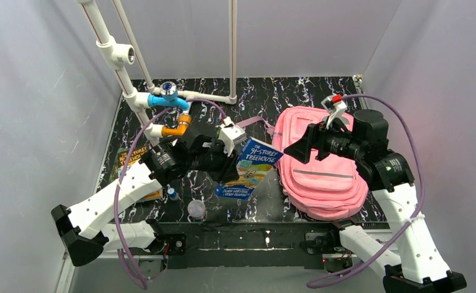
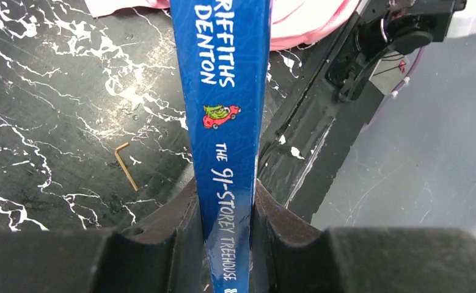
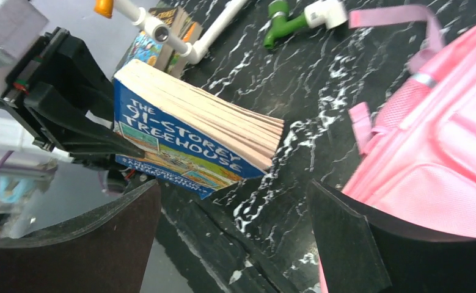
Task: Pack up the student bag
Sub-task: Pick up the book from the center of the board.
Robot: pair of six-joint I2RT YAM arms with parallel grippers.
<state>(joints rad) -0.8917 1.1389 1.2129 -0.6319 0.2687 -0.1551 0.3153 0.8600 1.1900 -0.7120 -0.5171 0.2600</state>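
The pink student bag [image 1: 321, 165] lies flat on the right half of the black marbled table; its edge shows in the right wrist view [image 3: 443, 146]. My left gripper [image 1: 228, 163] is shut on the spine of a blue book, "The 91-Storey Treehouse" [image 1: 252, 168], and holds it above the table just left of the bag. In the left wrist view the spine [image 2: 229, 134] sits clamped between the two fingers. My right gripper [image 1: 296, 148] is open and empty, hovering over the bag's left edge and facing the book [image 3: 186, 140].
A white pipe frame [image 1: 131, 91] with blue and orange fittings stands at the back left. Another book [image 1: 128, 160] lies at the far left. A small blue-capped bottle [image 1: 172, 194] and a clear cup [image 1: 195, 209] sit near the front. A small hex key [image 2: 125, 165] lies on the table.
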